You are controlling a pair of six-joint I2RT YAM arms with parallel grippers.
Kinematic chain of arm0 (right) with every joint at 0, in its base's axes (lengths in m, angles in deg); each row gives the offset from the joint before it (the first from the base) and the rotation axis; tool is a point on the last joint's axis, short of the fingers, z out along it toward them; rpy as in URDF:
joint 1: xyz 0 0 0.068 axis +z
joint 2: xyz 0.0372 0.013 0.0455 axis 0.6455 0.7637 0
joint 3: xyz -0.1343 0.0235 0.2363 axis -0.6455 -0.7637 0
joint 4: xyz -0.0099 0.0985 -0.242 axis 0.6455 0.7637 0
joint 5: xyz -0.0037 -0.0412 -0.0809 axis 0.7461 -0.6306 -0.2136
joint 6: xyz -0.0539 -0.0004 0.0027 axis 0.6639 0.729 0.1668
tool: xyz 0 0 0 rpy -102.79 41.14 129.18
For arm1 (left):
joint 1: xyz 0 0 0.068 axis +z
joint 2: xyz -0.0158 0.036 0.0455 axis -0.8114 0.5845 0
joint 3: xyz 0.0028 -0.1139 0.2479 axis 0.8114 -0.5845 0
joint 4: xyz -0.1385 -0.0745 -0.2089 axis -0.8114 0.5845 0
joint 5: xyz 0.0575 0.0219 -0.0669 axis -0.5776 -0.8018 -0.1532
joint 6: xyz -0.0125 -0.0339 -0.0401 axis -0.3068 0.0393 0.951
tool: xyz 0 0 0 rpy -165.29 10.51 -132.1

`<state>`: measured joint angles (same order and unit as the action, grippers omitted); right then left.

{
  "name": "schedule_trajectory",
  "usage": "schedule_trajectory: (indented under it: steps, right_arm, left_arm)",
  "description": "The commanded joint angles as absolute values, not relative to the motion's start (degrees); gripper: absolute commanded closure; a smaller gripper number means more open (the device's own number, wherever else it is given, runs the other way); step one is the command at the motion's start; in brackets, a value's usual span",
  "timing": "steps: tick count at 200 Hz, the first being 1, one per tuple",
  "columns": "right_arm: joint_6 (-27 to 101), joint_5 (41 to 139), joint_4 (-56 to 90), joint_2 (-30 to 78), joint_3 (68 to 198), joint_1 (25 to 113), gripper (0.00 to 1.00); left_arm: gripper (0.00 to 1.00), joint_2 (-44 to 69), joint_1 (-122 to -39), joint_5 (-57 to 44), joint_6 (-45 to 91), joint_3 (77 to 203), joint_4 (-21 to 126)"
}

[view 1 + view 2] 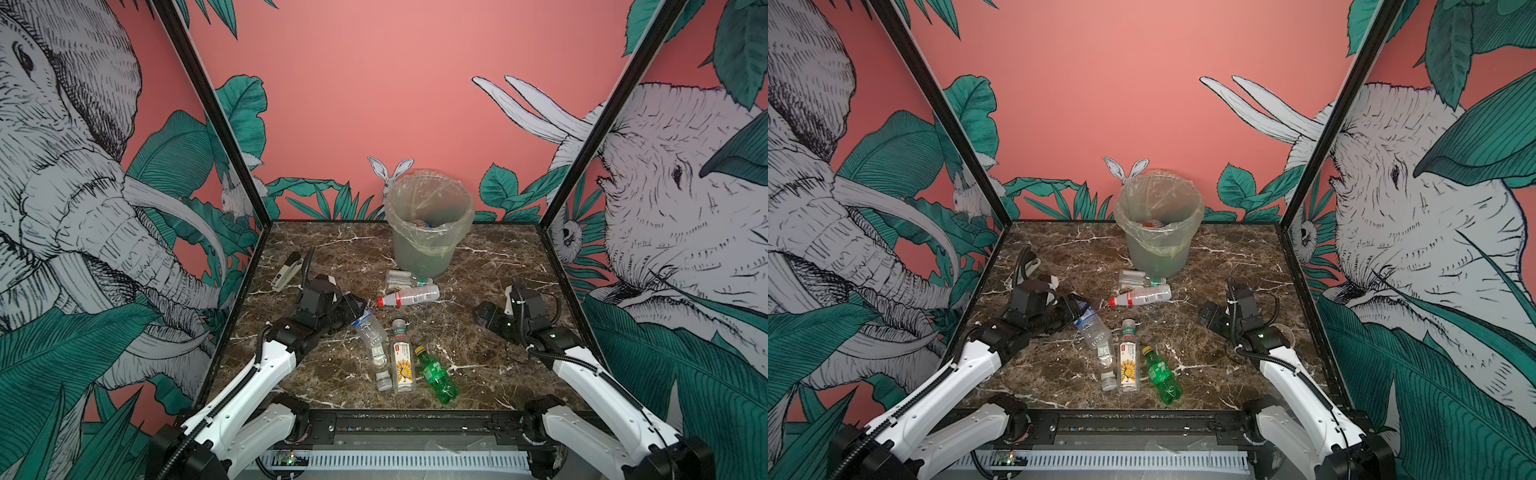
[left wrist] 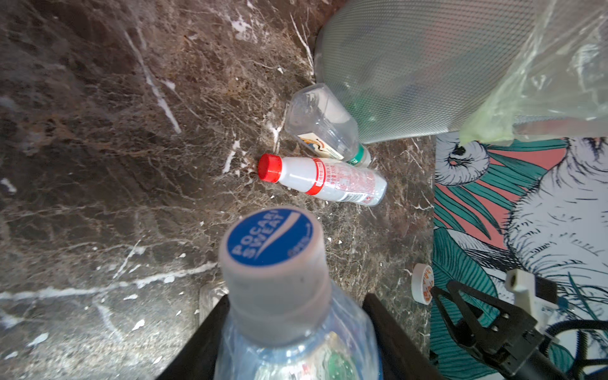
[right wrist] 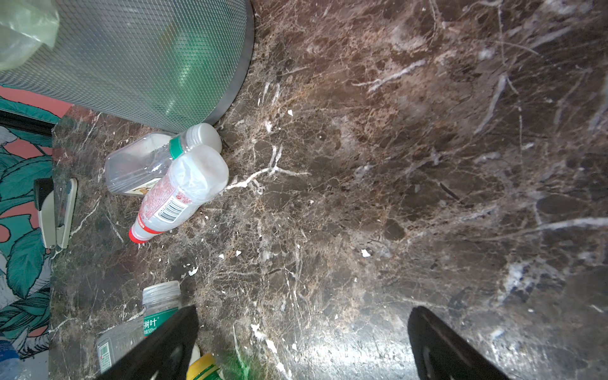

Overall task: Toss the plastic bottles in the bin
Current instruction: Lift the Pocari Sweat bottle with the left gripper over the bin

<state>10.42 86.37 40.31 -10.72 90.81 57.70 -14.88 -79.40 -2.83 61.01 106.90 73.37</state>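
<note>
Left wrist view: a clear bottle (image 2: 283,289) with a blue-topped grey cap is clenched between the jaws of the left pincer (image 1: 354,311), gripped just under the cap, which points toward the bin (image 1: 415,262). Whether its base is off the table (image 1: 478,353) cannot be told. The right pincer (image 3: 302,316) is released, its jaws wide apart with nothing between them.

The step in hand is judged to be the carry to the bin, which stands at the far edge of the table. The bottle should first be raised straight up, because a second clear bottle (image 1: 380,361) lies just beside its base and could be dragged. As the grip is near the neck, the body may swing, so a slow move is advised. The rim is high; height must be gained before the red-capped bottle (image 2: 324,181) and the square bottle (image 2: 324,128) at the foot of the bin are passed. Release should be made only when the bottle is fully over the mouth, lest the bag (image 1: 432,245) be caught.
</note>
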Motion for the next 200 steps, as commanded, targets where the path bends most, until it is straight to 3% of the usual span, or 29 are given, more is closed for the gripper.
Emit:
schedule_trajectory:
  steps: [1,133,167,200]
  right_arm:
    - [11.3,86.1,37.2,-9.7,91.1,57.9,0.01]
    - [9.3,87.5,29.4,-4.6,91.1,57.9,0.01]
    - [8.8,87.4,28.6,-3.9,90.9,57.9,0.01]
    - [8.5,87.5,28.7,-3.5,91.2,57.9,0.01]
  left_arm:
    - [0.53,-13.9,-77.5,2.9,61.4,108.0,64.7]
    - [0.52,-4.2,-76.0,11.9,59.8,112.4,41.5]
    - [0.51,0.7,-75.8,14.3,60.1,109.2,27.0]
    - [0.51,3.2,-75.7,17.7,59.0,105.6,24.2]
